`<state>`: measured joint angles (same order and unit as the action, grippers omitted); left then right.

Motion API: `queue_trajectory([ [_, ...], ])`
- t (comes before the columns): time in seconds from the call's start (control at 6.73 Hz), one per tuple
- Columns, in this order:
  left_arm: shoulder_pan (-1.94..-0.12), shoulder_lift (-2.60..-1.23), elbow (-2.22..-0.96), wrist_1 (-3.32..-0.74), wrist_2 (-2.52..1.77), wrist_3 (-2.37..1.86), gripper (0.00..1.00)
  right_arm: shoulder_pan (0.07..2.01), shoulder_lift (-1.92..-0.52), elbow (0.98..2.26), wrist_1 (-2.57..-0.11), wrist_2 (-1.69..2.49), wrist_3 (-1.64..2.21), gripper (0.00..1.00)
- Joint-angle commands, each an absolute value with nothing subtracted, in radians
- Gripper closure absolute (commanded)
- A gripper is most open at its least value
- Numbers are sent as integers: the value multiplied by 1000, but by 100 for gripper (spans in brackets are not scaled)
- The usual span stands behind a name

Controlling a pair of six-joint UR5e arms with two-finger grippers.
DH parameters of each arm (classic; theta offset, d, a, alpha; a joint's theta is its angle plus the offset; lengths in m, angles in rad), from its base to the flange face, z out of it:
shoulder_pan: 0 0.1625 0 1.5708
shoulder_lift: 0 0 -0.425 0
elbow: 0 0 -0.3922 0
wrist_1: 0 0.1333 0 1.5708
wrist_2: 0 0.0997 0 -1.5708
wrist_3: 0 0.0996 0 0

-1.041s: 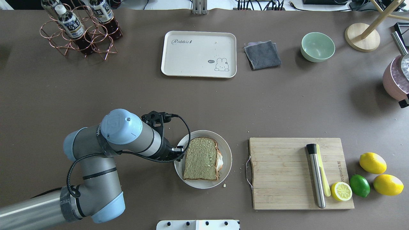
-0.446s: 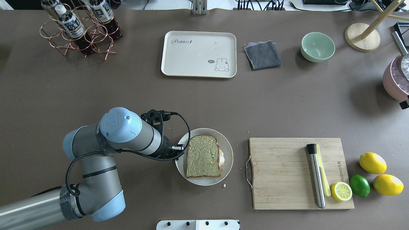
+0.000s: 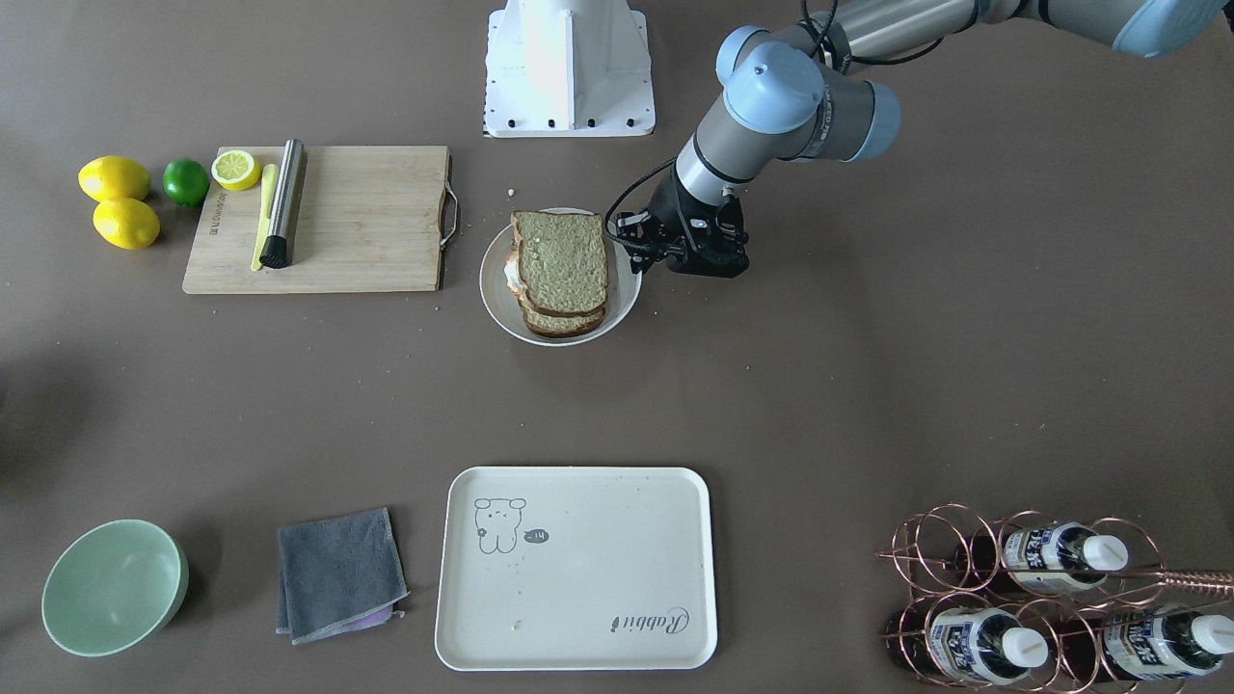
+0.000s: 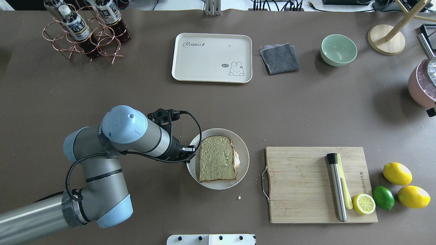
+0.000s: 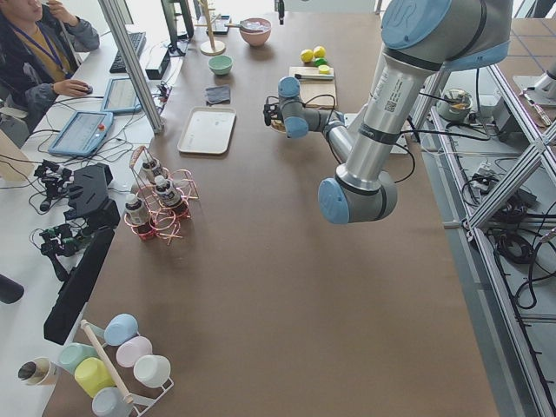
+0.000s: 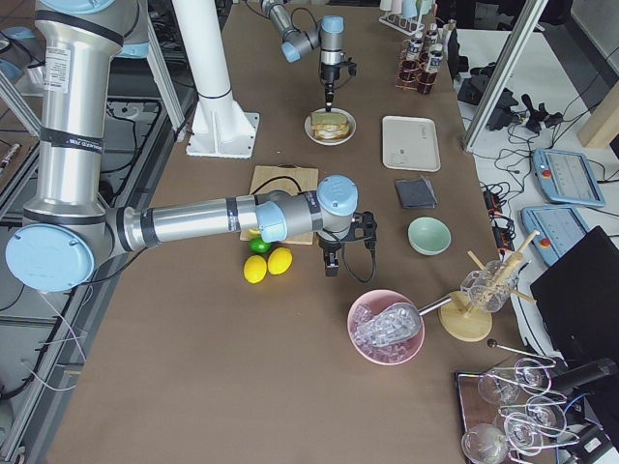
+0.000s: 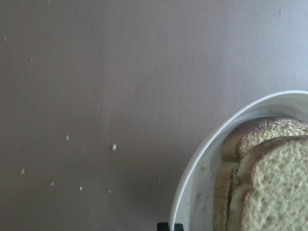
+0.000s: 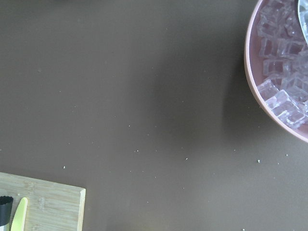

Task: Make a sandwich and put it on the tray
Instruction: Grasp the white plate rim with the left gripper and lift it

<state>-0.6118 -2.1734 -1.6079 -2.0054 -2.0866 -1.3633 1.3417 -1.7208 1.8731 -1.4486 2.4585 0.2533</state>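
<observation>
Two slices of brown bread make the sandwich [image 4: 217, 158]. It sits on a round white plate [image 4: 218, 185] on the robot's side of the table. In the overhead view the left gripper [image 4: 190, 154] is at the plate's 9 o'clock edge, and it pinches the rim. The left wrist view shows its black fingertips [image 7: 169, 226] right at that rim.

The tray [image 4: 211, 58] lies at 12 o'clock from the plate, well apart from it. "Rabbit" is written in curly letters in one corner. A tiny "hi~" bubble sits beside the little animal drawing in the other. The wooden cutting board [image 4: 299, 183], at 3 o'clock from the plate, has letters along its short edge, too small to read. The bottles [image 4: 76, 27] in the copper rack have labels that I cannot read.

The overhead view shows only the top slice, with a bit of white egg poking out at its 3 o'clock side. The front-facing view shows both slices, stacked a little crooked.

Only the right side view shows the right gripper [image 6: 331, 263] clearly. It points down at the table just beside the lemons [image 6: 269, 263], with a pink bowl [image 6: 387, 327] of ice near it. I cannot tell if its fingers are apart or together. The right wrist view shows the ice cubes [image 8: 281, 67] up close.
</observation>
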Motion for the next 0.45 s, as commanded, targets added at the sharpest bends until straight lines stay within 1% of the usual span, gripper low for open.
queue_trajectory([
  [0.0, -771, -2369, -1307, -2028, -2208, -1216, 100, 1345, -1729, 1879, -1448, 2459, 252, 0],
  [0.15, -826, -2426, -1176, -2048, -2253, -1124, 100, 1348, -1736, 1885, -1448, 2457, 252, 0],
  [0.3, -850, -2559, -956, -2110, -2255, -1100, 100, 1356, -1744, 1893, -1448, 2457, 252, 0],
])
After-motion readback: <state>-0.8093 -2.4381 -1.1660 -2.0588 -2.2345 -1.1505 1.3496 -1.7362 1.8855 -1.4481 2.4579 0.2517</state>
